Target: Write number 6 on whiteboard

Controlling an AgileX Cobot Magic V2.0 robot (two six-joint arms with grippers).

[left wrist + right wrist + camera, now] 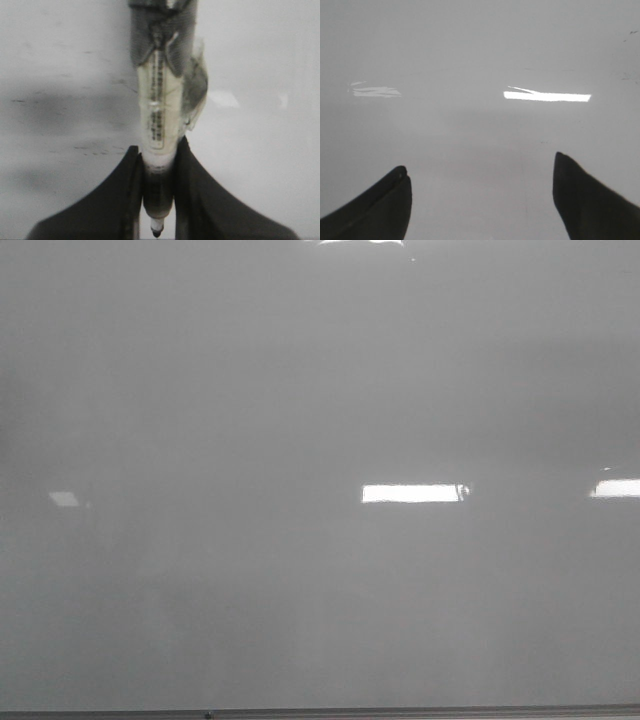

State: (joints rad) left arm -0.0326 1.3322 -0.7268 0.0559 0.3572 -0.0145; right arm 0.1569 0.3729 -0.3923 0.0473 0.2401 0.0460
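The whiteboard [300, 390] fills the front view, glossy pale grey with bright light reflections and a thin dark bottom edge. No number 6 shows on it in any view. Neither gripper shows in the front view. In the left wrist view my left gripper [157, 150] is shut on a marker [159, 115], a pale labelled barrel wrapped in dark tape at its far end, its dark tip [157, 231] lying back between the fingers. In the right wrist view my right gripper [481, 167] is open and empty over the board [480, 50].
The board's dark bottom edge [400, 711] runs along the near side. Faint old smudges [90, 149] mark the board surface in the left wrist view. Bright rectangular reflections [412, 493] lie on the board.
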